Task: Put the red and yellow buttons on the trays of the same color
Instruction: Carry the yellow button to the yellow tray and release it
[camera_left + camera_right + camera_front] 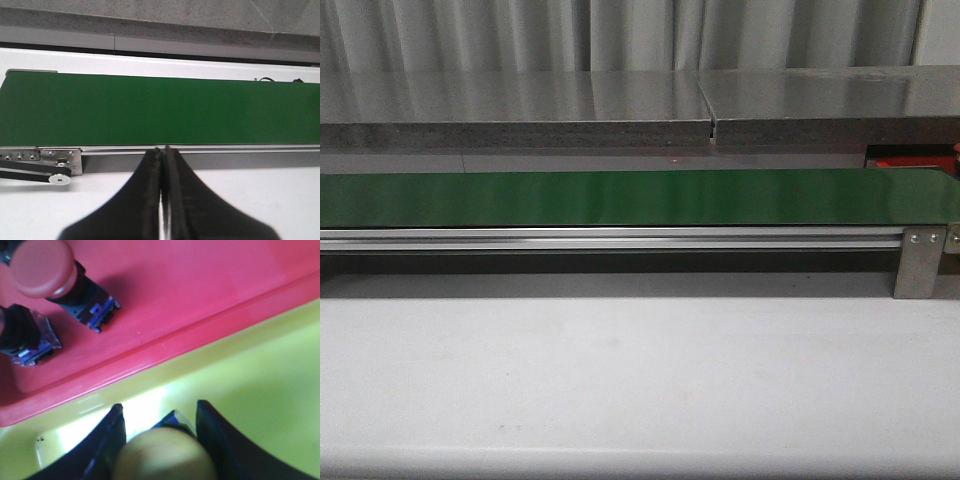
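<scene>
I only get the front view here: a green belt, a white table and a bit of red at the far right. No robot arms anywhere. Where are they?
Observer: The right gripper is over the yellow tray, with a yellow button between its fingers.
Operator: Is that red bit a tray too?
Observer: Yes. The red tray sits right beside the yellow one, and at least three buttons lie in it; one shows a red cap.
Operator: And the other arm?
Observer: The left gripper is shut and empty, at the near edge of the green belt, which has nothing on it.
</scene>
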Tool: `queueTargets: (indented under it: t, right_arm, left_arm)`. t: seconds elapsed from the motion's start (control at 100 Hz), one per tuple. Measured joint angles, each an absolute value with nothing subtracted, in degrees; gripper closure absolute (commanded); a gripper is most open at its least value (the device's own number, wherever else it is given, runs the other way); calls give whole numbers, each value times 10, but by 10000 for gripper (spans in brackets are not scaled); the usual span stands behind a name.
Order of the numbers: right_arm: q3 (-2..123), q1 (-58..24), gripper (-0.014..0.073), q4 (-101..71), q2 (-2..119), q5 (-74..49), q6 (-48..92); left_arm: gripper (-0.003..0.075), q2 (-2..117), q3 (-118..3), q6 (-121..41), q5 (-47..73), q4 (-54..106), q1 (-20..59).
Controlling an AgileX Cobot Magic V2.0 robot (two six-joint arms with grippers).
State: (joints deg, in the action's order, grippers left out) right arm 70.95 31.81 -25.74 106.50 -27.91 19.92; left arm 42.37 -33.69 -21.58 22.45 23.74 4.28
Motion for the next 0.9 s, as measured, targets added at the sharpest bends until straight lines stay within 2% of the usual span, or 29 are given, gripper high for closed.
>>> queueTargets:
  t: [0.64, 0.74, 0.9]
  right_arm:
    - [710, 317, 432, -264, 1091, -280, 199]
    - [710, 317, 350, -264, 1094, -284, 199]
    - [712, 317, 111, -266, 1099, -288, 200]
  left_arm:
    - [739, 424, -337, -216, 224, 237, 43]
    - [739, 424, -337, -216, 224, 237, 43]
    - [739, 424, -337, -216, 224, 237, 43]
